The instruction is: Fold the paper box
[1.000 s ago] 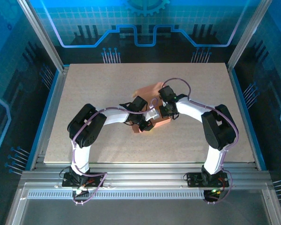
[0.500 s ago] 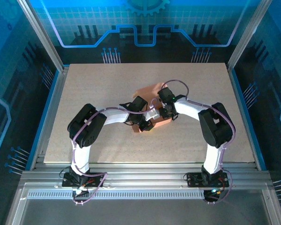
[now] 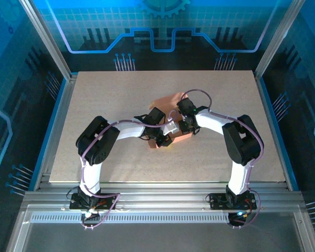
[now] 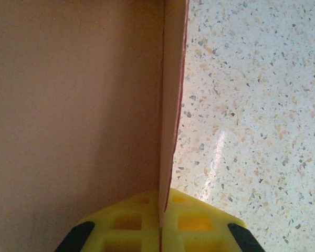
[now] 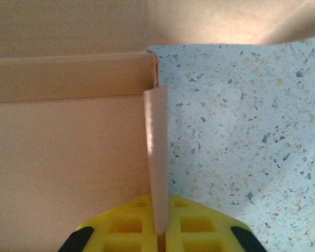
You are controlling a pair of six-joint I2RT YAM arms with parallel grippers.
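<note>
Paper box (image 3: 176, 138): lay near the middle of the table (image 3: 110, 94), between the two wrists, with one broad panel (image 3: 165, 101) raised toward the far side.
Left gripper (image 4: 161, 215): was closed on the box, its yellow pads (image 4: 128, 223) pressed together from either side.
Box at left jaws: a thin upright wall (image 4: 170, 105) ran edge-on straight out from between the pads. Salmon card lay to its left and speckled tabletop to its right.
Right gripper (image 5: 160, 218): was clamped on the box, a yellow pad tight against each face of the card.
Box at right jaws: a narrow flap (image 5: 157, 147) stood edge-on between the pads, leaning slightly, and met a folded corner of the box just beyond. The box floor lay to the left and bare table to the right.
</note>
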